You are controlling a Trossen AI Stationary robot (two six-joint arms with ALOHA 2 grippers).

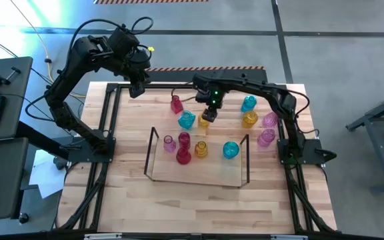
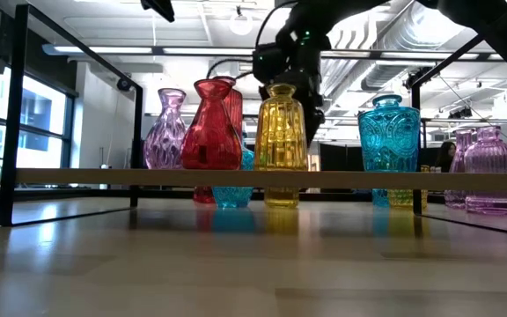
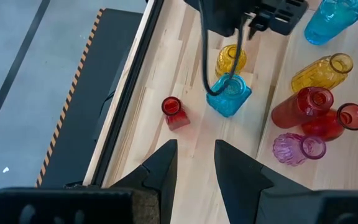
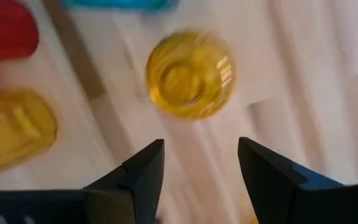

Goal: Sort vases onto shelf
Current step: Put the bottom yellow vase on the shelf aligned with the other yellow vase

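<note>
Vases split between shelf (image 1: 153, 155) and bare table (image 1: 132, 193). On the shelf, high view: pink one (image 1: 169, 143) at the left end, two red (image 1: 183, 140) (image 1: 183, 157) touching or nearly so, yellow (image 1: 201, 149) just beside them, cyan (image 1: 230, 151) toward the right frame. Low view confirms five standing upright on the wooden shelf: pink (image 2: 165, 129), red (image 2: 210, 126) with the second red behind it, yellow (image 2: 281, 129), cyan (image 2: 389, 134). Off the shelf, behind it on the table: a red vase (image 1: 177, 104), a cyan vase (image 1: 187, 120), a yellow vase (image 1: 204, 120) just beside the cyan one. Right cluster, near the table's right edge: cyan (image 1: 248, 103), yellow (image 1: 249, 119), two pink (image 1: 270, 120) (image 1: 266, 138). Right gripper (image 1: 210, 107) hangs above the yellow vase behind the shelf; right wrist view looks straight down on that vase's mouth (image 4: 190, 75), fingers (image 4: 143, 169) spread, nothing between them, vase apart from both tips. Left gripper (image 1: 135, 88) is raised over the table's far left corner, well apart from any vase; left wrist view shows its fingers (image 3: 163, 165) held apart with a narrow gap, empty, with the red vase (image 3: 173, 112) and cyan vase (image 3: 229, 94) on the table beyond.
</note>
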